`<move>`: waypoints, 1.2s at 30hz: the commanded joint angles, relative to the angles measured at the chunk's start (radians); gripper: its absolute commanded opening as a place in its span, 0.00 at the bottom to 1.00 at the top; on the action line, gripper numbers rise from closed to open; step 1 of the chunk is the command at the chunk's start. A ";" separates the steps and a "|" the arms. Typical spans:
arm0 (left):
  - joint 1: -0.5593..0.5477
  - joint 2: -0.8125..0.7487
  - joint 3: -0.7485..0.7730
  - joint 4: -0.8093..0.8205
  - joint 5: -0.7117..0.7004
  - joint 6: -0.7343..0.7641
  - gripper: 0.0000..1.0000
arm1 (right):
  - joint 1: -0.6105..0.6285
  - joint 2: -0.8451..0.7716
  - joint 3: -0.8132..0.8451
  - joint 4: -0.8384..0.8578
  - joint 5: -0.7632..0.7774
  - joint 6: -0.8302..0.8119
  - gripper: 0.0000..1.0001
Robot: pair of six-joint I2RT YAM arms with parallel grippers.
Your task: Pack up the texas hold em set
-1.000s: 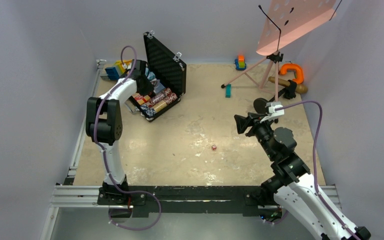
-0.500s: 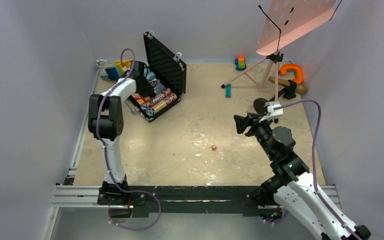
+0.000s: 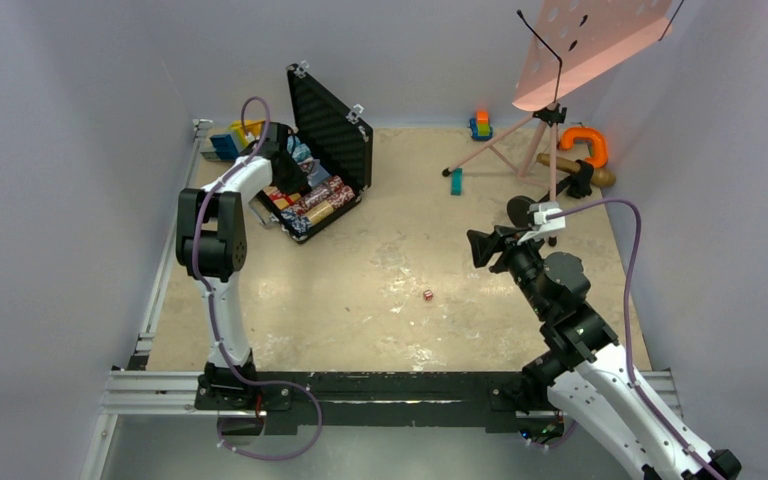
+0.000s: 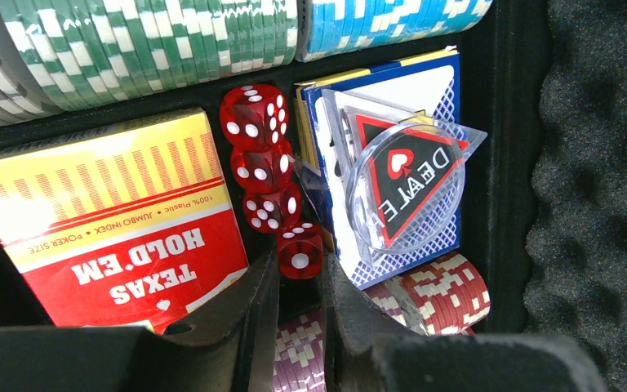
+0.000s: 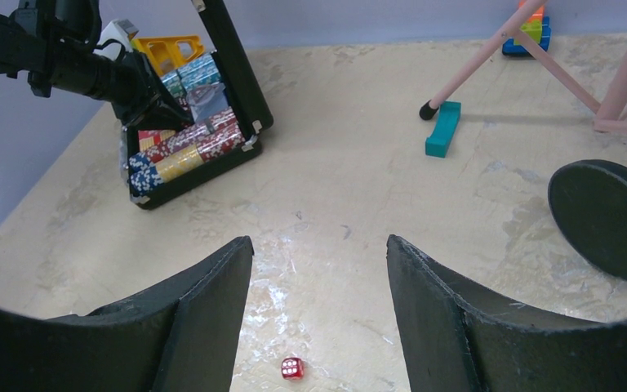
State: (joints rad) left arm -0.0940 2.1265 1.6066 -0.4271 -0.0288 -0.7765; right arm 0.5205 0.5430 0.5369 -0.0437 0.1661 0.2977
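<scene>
The packing looks almost finished. The briefcase [image 3: 332, 135] stands open, with its lid upright, and the left gripper [image 4: 300, 276] is reaching into its tray. The jaws are narrow and seem closed on the nearest die [image 4: 300, 249], which sits at the very tips, in the slot. Directly beyond it, a row of dice [image 4: 263, 167] continues away from the gripper.

To the left of this gripper lies the card box [image 4: 114, 220], glossy red and yellow cardboard. To the right is a blue deck [image 4: 437, 98], and the dealer button [image 4: 404, 200], a clear plastic disc, rests on it. Further ahead are rolls of green chips [image 4: 131, 41] and blue chips [image 4: 392, 24] with ribbed, striped edges. Far right is the foam lining [image 4: 596, 163], black with small bumps.

What is left, in my judgement: one loose die [image 5: 291, 368], a small translucent red cube with white dots, lies alone on the pale, scuffed surface [image 5: 359, 188]. It is well below the right gripper [image 5: 320, 253], some way ahead of its fingers. This gripper is moderately wide and holds nothing. The briefcase is far ahead of it, to its left. After this die is packed, the lid must be shut.
</scene>
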 commanded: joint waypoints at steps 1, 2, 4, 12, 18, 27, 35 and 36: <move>0.008 -0.026 -0.004 0.005 -0.043 -0.011 0.23 | -0.003 0.001 0.008 0.028 0.018 0.003 0.66; 0.008 -0.030 -0.003 0.005 -0.047 -0.009 0.25 | -0.003 0.001 0.008 0.029 0.019 0.003 0.65; 0.008 -0.037 -0.003 0.004 -0.054 -0.005 0.29 | -0.004 0.001 0.008 0.029 0.019 0.004 0.65; 0.008 -0.063 0.002 -0.005 -0.074 0.015 0.39 | -0.003 0.001 0.008 0.028 0.019 0.003 0.65; 0.008 -0.088 -0.009 0.004 -0.088 0.024 0.38 | -0.003 0.001 0.008 0.029 0.019 0.003 0.66; 0.007 -0.242 -0.141 0.164 -0.094 0.069 0.38 | -0.003 0.000 0.008 0.028 0.022 0.004 0.66; -0.022 -0.475 -0.372 0.305 -0.081 0.108 0.43 | -0.003 -0.006 0.007 0.029 0.023 0.003 0.65; -0.035 -0.516 -0.411 0.327 -0.073 0.110 0.43 | -0.002 -0.007 0.007 0.031 0.022 0.004 0.65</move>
State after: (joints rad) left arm -0.0986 1.7439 1.2991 -0.2256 -0.1081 -0.7025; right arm 0.5201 0.5430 0.5369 -0.0441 0.1661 0.2977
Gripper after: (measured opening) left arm 0.420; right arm 0.655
